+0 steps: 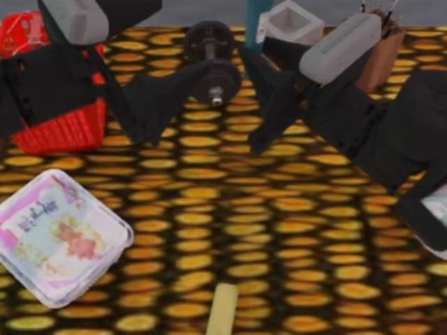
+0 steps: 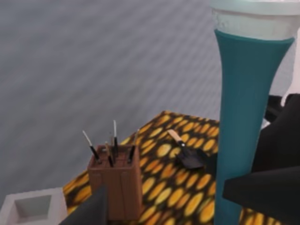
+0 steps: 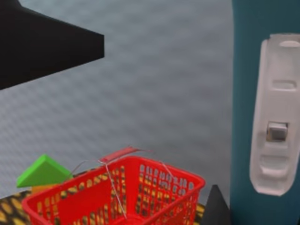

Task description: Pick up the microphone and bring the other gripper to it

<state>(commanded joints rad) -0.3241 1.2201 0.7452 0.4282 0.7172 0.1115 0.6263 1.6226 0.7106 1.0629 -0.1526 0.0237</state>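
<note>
The teal microphone (image 1: 257, 24) stands upright in the air near the table's far edge, and its top is cut off in the top view. In the left wrist view its white-grey head (image 2: 255, 18) tops the tapering handle (image 2: 243, 117). The right wrist view shows the handle (image 3: 243, 93) very close, with its white mark (image 3: 276, 117). My right gripper (image 1: 257, 59) is shut on the microphone's lower handle, with one fingertip (image 3: 215, 206) beside it. My left gripper (image 1: 180, 105) hangs open a little to the left of the microphone, and table shows between its fingers (image 2: 96, 206).
A black dumbbell (image 1: 213, 63) lies under the grippers. A red basket (image 1: 63, 118) is at far left, with a white box (image 1: 293, 24) and a brown pen holder (image 1: 380, 59) at the far right. Near the front lie a wrapped tray (image 1: 59, 237) and a pale yellow stick (image 1: 222, 310).
</note>
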